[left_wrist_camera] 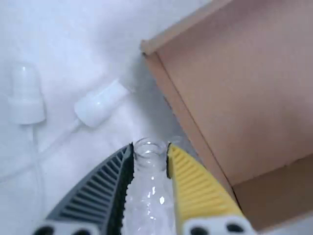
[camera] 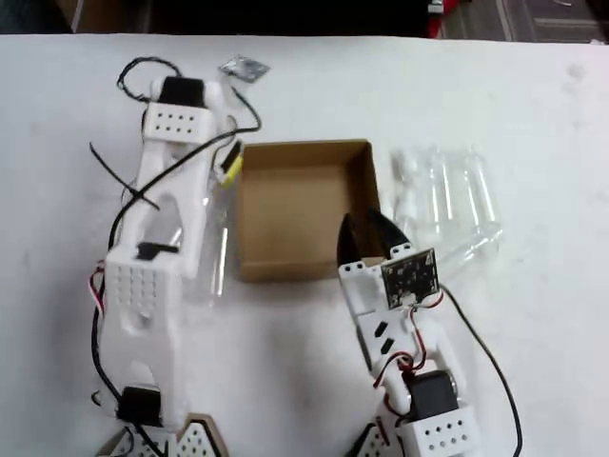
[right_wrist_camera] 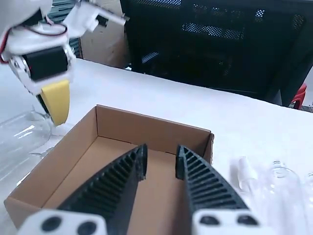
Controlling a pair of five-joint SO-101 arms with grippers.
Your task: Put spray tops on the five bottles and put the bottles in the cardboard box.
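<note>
I see a clear bottle (left_wrist_camera: 146,200) at the cardboard box's (camera: 295,205) 9 o'clock, just outside its wall — the left gripper (left_wrist_camera: 149,147) is clamped on its neck, mouth uncapped. Two spray tops (left_wrist_camera: 100,103) lie loose near it. The right gripper (right_wrist_camera: 160,157) hangs over the box's 4 o'clock corner, jaws slightly parted, empty. More bottles (camera: 447,195) lie at its 3 o'clock.

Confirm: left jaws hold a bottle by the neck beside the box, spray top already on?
No top on it. The bottle in the left jaws, beside the box, has a bare open neck; two spray tops lie nearby. Left wrist view shows it.
</note>
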